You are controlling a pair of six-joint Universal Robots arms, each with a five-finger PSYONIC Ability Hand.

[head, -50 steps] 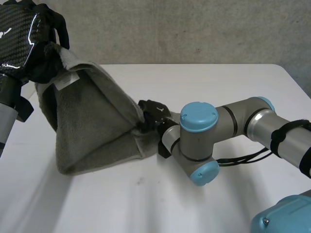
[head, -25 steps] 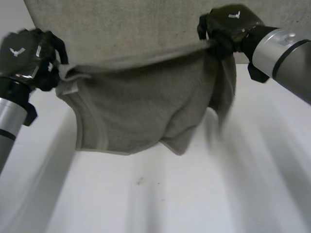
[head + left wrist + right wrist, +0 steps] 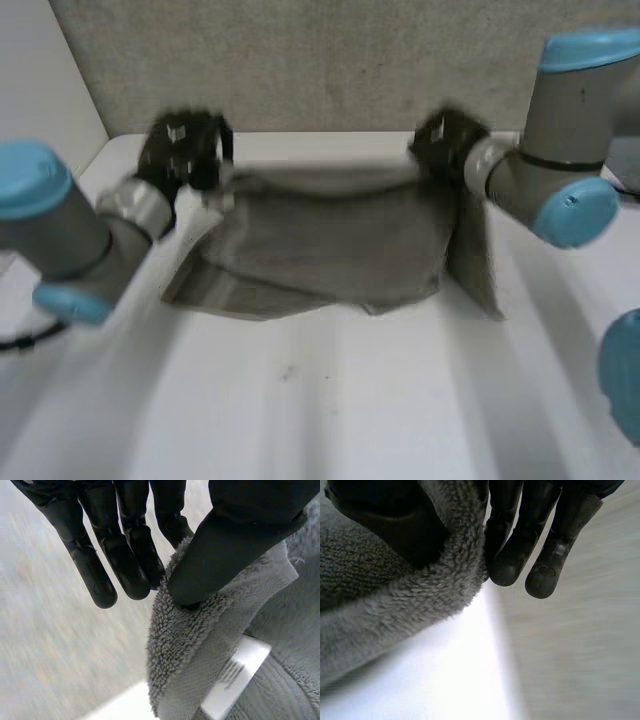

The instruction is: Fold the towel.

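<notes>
Towel (image 3: pixel 330 240) between left hand (image 3: pixel 185 155) and right hand (image 3: pixel 445 140), a top corner pinched in each (lower edge on table (image 3: pixel 300 400))

We find soft, even light in the head view: the white desk (image 3: pixel 330 410) is bright, and the towel (image 3: pixel 330 240) is paler along its upper edge and darker in the folds below. In the right wrist view the desk glows almost washed-out white. In the left wrist view, dull highlights sit on the left hand (image 3: pixel 125 550).

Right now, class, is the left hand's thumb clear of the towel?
No, the left hand pinches the edge of the towel between thumb and fingers.
</notes>
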